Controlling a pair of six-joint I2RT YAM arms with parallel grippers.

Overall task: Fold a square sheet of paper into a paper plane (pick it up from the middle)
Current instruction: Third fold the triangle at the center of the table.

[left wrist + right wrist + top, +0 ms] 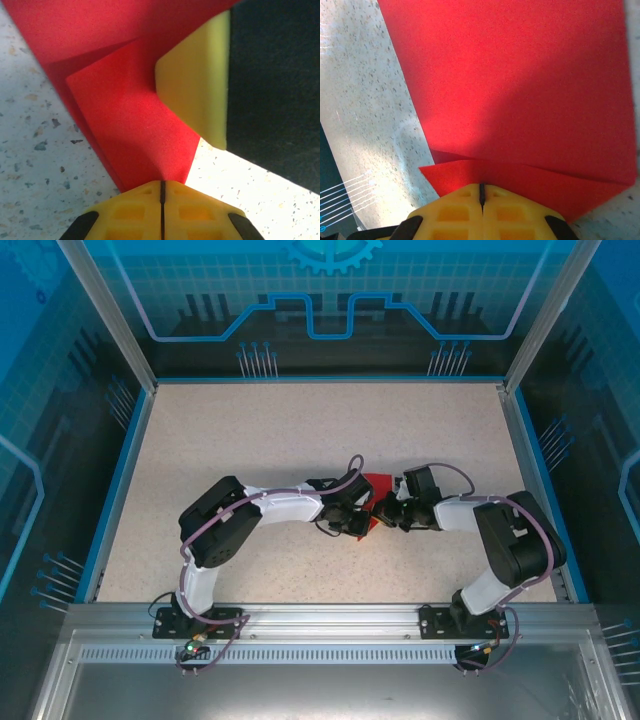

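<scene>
top external view has both arms bent inward so the left jaws and right jaws meet nose to nose, with the square sheet of paper [377,486] between them on the worktop [300,430]. the left jaws are closed, seam tight, and a red point of the sheet runs right up to their tips. whether they nip it or merely press on it i cannot tell. the right jaws are closed as well, tips at a narrow folded flap [545,187], and again a real pinch cannot be told. just ahead of the left jaws, to their right, a yellow pad [195,85] of the right jaws lies on the paper.

by my judgement the work is partway. the sheet shows overlapping layers and slanting creases, so some folds are in, but the paper plane is not yet made. further folds and a centre crease look to be left.

a slanted folded edge sits ahead-left of the left jaws, and a long raw edge runs off to the left of the right jaws. room is tight between the two sets of jaws. beyond them and to either side the worktop lies open, its blue rim [320,379] well apart.
</scene>
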